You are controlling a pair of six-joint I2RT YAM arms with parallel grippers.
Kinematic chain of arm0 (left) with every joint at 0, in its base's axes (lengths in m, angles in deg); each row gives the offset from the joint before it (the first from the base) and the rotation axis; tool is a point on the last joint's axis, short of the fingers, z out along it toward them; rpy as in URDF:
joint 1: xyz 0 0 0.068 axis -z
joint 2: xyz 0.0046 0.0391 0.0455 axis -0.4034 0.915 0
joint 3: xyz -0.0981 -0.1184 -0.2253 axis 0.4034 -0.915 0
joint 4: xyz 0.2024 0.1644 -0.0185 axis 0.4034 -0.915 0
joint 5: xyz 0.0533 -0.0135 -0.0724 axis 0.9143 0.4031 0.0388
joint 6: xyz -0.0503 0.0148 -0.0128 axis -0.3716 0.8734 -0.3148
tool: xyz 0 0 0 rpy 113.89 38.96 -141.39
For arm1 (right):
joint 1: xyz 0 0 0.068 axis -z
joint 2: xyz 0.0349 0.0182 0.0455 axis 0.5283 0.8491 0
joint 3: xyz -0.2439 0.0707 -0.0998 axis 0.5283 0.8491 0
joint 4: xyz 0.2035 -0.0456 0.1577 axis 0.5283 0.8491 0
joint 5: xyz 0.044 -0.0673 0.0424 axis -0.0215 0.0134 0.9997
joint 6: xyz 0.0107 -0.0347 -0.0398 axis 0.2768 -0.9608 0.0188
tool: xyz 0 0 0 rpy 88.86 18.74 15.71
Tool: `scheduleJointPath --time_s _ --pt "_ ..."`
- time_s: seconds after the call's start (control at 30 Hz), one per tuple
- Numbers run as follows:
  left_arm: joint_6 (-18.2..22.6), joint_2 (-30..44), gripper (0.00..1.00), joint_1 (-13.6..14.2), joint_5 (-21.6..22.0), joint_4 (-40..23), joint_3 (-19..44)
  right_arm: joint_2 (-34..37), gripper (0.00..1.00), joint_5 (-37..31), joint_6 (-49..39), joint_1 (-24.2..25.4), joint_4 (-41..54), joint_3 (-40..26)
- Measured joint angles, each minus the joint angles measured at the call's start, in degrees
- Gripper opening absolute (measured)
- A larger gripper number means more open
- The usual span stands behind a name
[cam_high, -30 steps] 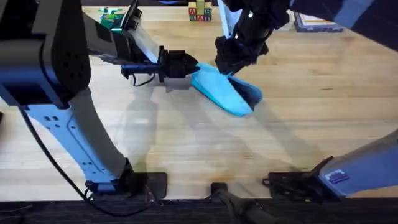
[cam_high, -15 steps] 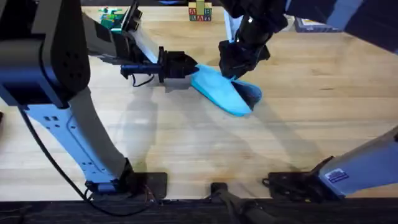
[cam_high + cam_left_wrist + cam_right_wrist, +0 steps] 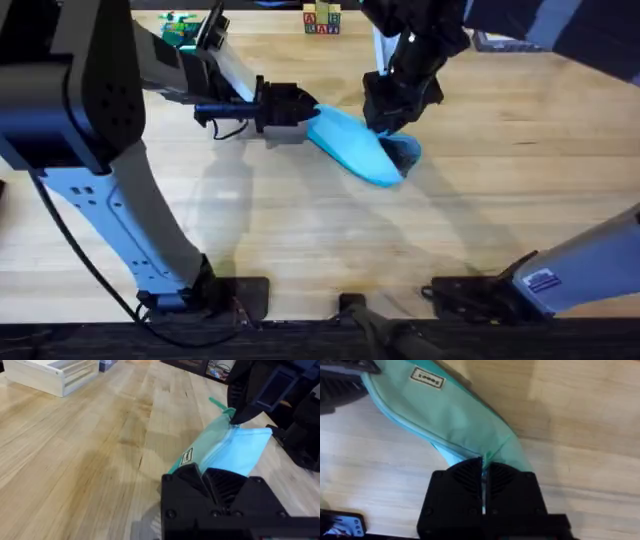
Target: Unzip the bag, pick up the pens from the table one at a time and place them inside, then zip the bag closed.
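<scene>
The bag (image 3: 352, 148), a light-blue pouch, is held above the tabletop (image 3: 500, 200) at a slant. One end is gripped by the left gripper (image 3: 305, 112). The other end, with a dark opening, sits under the right gripper (image 3: 392, 122).

Left gripper: comes in low and level along the tabletop, fingers clenched on the bag's near end. In the left wrist view the bag (image 3: 225, 445) runs away from the fingers (image 3: 200, 485), a small white label on its side.

Right gripper: comes down from above onto the bag's far end. In the right wrist view its fingers (image 3: 465, 480) are pressed together with the bag's zipper pull pinched between them, at the zipper line.

A few coloured toy blocks (image 3: 321, 20) stand on the tabletop well beyond the bag.
</scene>
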Motion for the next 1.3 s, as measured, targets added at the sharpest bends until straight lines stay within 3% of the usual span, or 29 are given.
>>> scheduleJointPath --time_s 0.7,0.8,1.07,1.2,1.3 --pt "-1.27 0.0 0.042 -0.07 -0.3 -0.01 -0.02 -3.84 0.035 0.0 1.6 0.59 0.55 1.42" --pt "-1.33 -0.02 0.042 -0.04 -0.63 -0.22 -0.02 -11.86 0.034 0.05 3.18 0.59 -4.49 10.72" --pt "-1.89 -0.01 0.042 0.68 -0.9 -0.63 -0.36 -21.63 0.033 0.39 4.23 2.4 -6.02 18.73" --pt "-3.62 0.0 0.042 0.83 -0.74 -0.63 -0.52 -27.84 0.033 1.51 4.46 7.54 -7.07 27.4" --pt "-3.95 -0.01 0.042 1.04 -0.83 -0.66 -0.54 -29.73 0.033 2.46 4.46 9.42 -7.72 29.87"
